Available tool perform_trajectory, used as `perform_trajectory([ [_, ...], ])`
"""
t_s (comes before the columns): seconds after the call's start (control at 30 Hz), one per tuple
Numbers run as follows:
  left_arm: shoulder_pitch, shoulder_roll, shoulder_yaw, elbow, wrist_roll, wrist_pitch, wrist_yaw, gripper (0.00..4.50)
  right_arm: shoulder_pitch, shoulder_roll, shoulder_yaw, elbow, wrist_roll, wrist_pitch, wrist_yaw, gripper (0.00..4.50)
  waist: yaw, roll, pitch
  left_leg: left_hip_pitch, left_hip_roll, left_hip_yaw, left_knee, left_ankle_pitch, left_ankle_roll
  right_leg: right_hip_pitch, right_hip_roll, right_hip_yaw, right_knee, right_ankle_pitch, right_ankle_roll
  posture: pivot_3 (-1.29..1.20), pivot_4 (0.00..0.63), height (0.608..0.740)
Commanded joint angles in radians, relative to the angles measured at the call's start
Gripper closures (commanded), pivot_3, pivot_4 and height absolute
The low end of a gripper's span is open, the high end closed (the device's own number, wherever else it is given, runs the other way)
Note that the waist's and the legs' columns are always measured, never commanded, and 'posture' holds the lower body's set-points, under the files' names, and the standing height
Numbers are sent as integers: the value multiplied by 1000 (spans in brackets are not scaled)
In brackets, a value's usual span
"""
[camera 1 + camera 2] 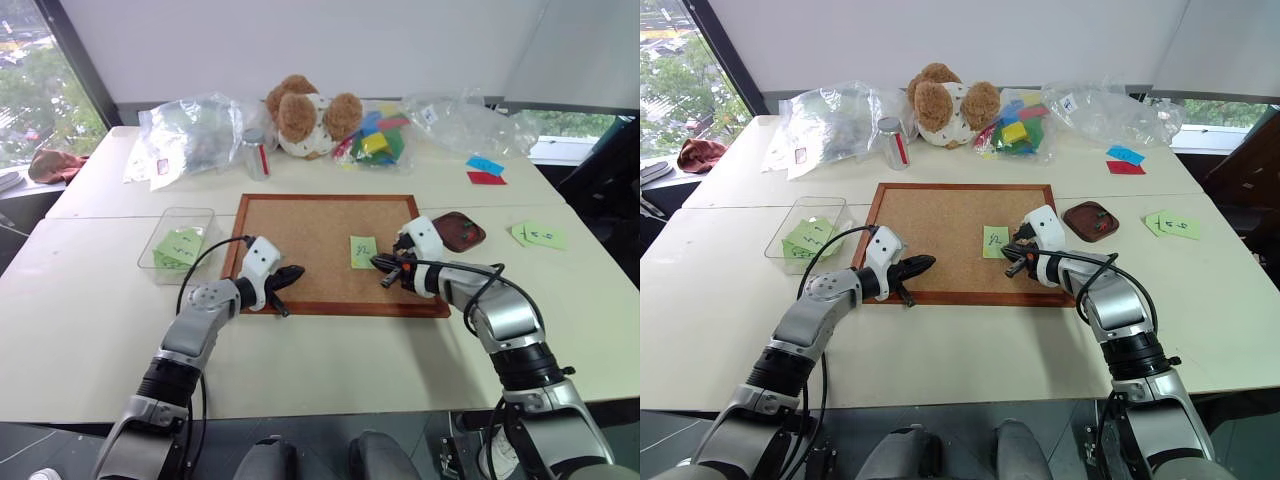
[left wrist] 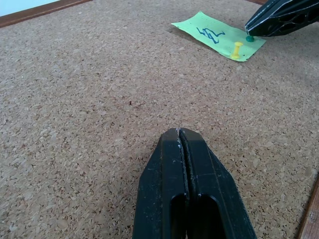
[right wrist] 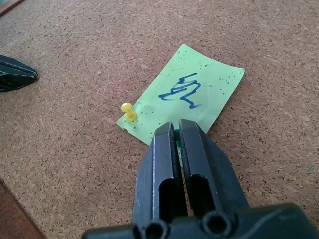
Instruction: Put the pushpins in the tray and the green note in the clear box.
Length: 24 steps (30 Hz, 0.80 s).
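The green note [image 3: 192, 92] with a blue scribble lies on the corkboard [image 1: 310, 225], right of centre. A yellow pushpin [image 3: 128, 111] stands in one near corner of the note. A green pushpin [image 2: 249, 38] stands in the other near corner, and my right gripper [image 3: 174, 128] is shut on its head. My left gripper [image 1: 290, 272] is shut on nothing, low over the board's front left part. The dark tray [image 1: 462, 231] sits just right of the board. The clear box [image 1: 185, 210] sits left of the board with green papers inside.
A teddy bear [image 1: 310, 115], clear plastic bags [image 1: 195, 130], a small jar [image 1: 257, 152] and a bag of coloured blocks [image 1: 375, 140] line the far side. Blue and red papers [image 1: 485, 170] and more green notes [image 1: 538, 235] lie to the right.
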Motion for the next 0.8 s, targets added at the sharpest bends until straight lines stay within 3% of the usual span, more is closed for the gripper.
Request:
perform_trajectory([
  [0.03, 36, 9, -12, 25, 24, 28, 1, 4500, -34, -14, -40, -89, 29, 32, 5, 4450, 1, 0, 0, 0, 0, 0, 0, 0, 0, 0, 0, 0, 0, 0, 0, 0, 150, 740],
  [0.4, 39, 2, -23, 42, 27, 27, -1, 4500, -134, -97, -157, -188, 80, 154, -24, 4450, 1, 0, 0, 0, 0, 0, 0, -1, 2, 0, 0, 0, -1, 0, 0, 0, 150, 740],
  [0.57, 37, 1, -26, 46, 29, 24, -3, 4500, -217, -133, -210, 42, 35, 44, -82, 4450, 2, 0, 0, 0, 0, 0, 0, -1, 2, 0, 0, 0, -1, 0, 0, 0, 150, 740],
  [0.8, 40, 4, -25, 38, 32, 25, -2, 4500, -349, -171, -203, 529, -66, -204, -119, 4450, 0, 0, 0, 1, 0, 1, -1, 0, -1, 1, 0, 0, -2, 0, 0, 0, 150, 740],
])
